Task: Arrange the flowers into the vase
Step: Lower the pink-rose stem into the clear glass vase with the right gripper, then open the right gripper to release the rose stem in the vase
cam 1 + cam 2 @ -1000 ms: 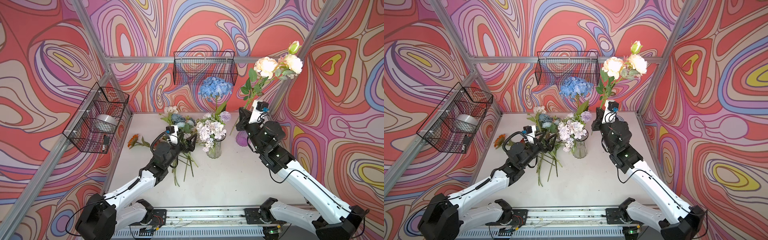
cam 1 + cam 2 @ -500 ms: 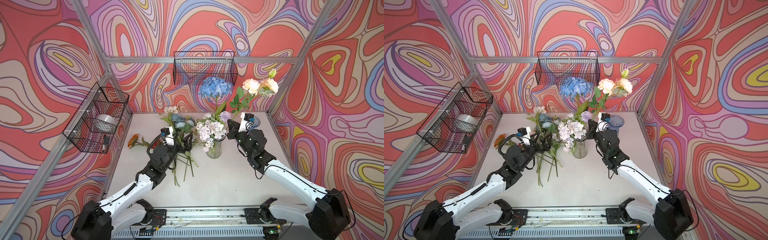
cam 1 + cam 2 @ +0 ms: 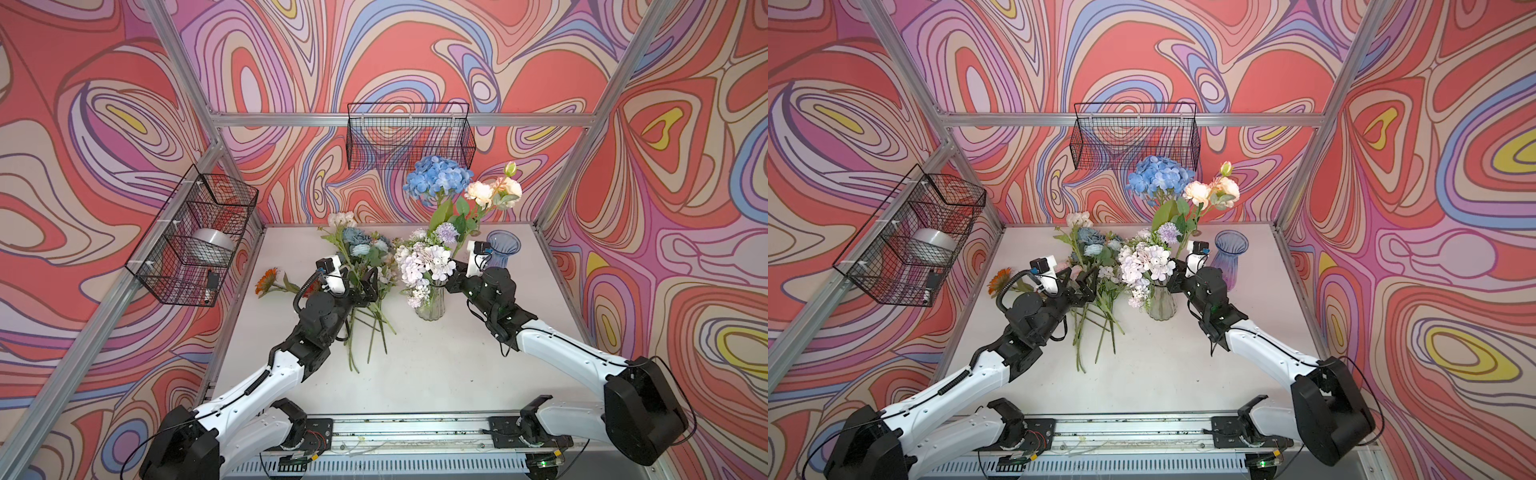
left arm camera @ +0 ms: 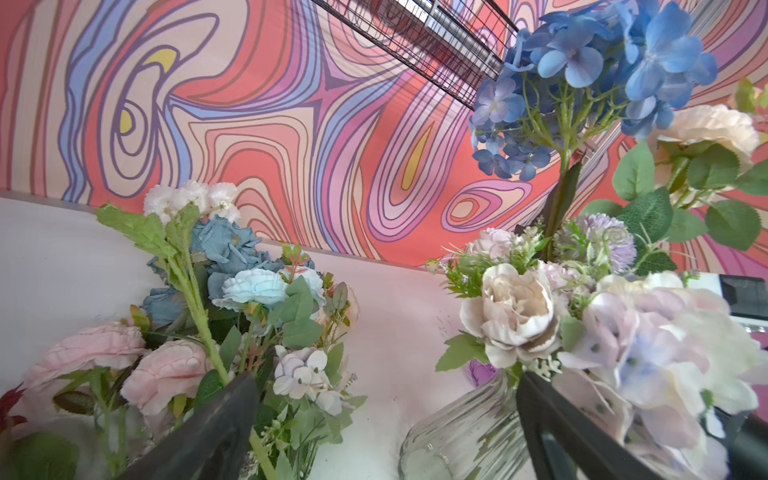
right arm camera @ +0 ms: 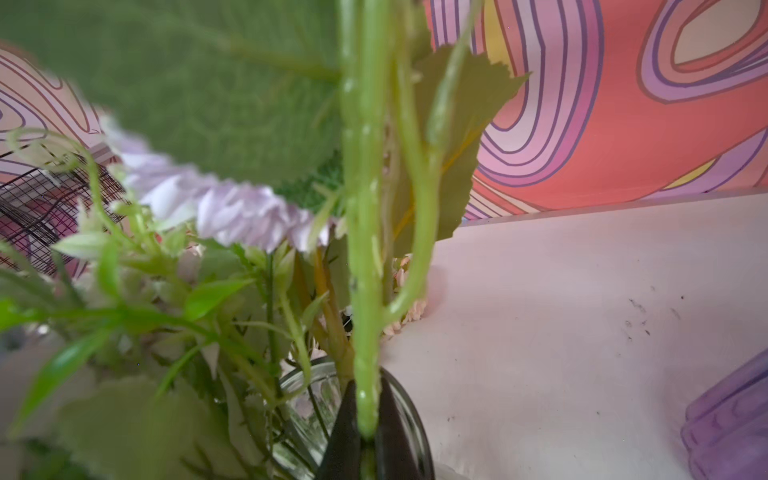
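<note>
**Top views.** The clear vase stands upright near the middle of the tabletop. It holds a bunch of lilac and white blooms, with a tall blue flower rising above them. The loose flowers lie in a pile at 9 o'clock from the vase, stems pointing to 6 o'clock. One orange flower lies apart, further out at 9 o'clock. The left hand hovers over the pile's stems with its jaws spread wide and holds nothing. The right hand sits just beside the vase mouth at 2 o'clock, clamped on the stem of a peach flower, which stands nearly upright. A purple vase stands empty at 2 o'clock from the clear vase.

**Left wrist view.** Both fingers stand far apart. The pile shows beside one finger, the clear vase beside the other.

**Right wrist view.** The fingers pinch the green stem directly over the vase rim. Whether the stem end sits inside the vase cannot be told.
</note>
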